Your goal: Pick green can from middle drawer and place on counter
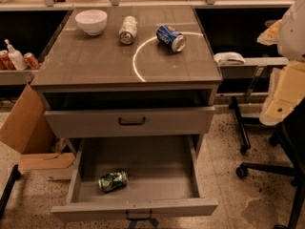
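— Checking the camera view, the only one. Where's the green can (113, 181)?
— In the middle drawer (134, 209), which is pulled fully out. The can lies on its side on the drawer floor, front-left part, slanted, clear of the walls. Dented.
— Gripper?
— Probably the pale shape at the right edge, beside the drawer unit: gripper (141, 223). It's mostly cut off, but it's spread open. It's well apart from the can and holding nothing that I can see.
— Counter (95, 63)?
— A white bowl (91, 21) sits back-left, a pale can (127, 29) is near it, and a blue can (170, 37) lies on the white arc (135, 61). Both cans are on their sides. The front half is bare.
— So the step is the reach into the drawer, pick not done. Risks?
— A round, dented can on its side could roll or squirt out if pinched off-centre. The slant means the wrist has to match its angle. The drawer walls crowd a low approach. Lifting too far back could clip the upper drawer front (128, 121) overhanging the rear.
— And on placing?
— Setting it down near the back could bump the loose cans and set them rolling. The bare front area looks safer.
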Controlling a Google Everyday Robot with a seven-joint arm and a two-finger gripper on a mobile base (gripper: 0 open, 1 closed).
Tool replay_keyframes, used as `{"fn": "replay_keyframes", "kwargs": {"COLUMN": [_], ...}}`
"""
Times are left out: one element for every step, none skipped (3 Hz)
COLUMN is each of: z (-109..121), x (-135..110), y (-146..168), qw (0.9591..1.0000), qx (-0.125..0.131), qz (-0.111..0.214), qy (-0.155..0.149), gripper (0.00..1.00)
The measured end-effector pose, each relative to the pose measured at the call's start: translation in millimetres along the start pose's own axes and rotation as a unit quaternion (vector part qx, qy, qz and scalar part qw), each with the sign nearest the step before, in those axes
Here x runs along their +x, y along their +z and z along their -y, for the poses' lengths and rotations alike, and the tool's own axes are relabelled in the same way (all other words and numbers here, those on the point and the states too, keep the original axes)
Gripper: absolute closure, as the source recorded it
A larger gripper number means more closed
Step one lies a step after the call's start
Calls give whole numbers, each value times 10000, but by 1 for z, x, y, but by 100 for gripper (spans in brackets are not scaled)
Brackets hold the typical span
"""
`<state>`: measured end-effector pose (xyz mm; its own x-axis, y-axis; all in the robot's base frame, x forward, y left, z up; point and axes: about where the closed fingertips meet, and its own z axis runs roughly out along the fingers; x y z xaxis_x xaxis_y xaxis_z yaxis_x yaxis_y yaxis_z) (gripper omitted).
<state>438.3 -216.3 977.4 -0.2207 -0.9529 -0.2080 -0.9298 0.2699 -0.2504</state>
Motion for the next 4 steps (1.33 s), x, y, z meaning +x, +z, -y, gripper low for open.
{"fn": "replay_keyframes", "kwargs": {"z": [0,-7,-26,-57], "x": [0,-7,-18,-33], "y": [0,14,52,99], "qw": [10000,9995,9959,9882], "qx": [-2,-210,-582,-960], "qz": [2,223,655,1131], "qy": [-1,-92,-241,-389], "gripper": [0,0,0,0]}}
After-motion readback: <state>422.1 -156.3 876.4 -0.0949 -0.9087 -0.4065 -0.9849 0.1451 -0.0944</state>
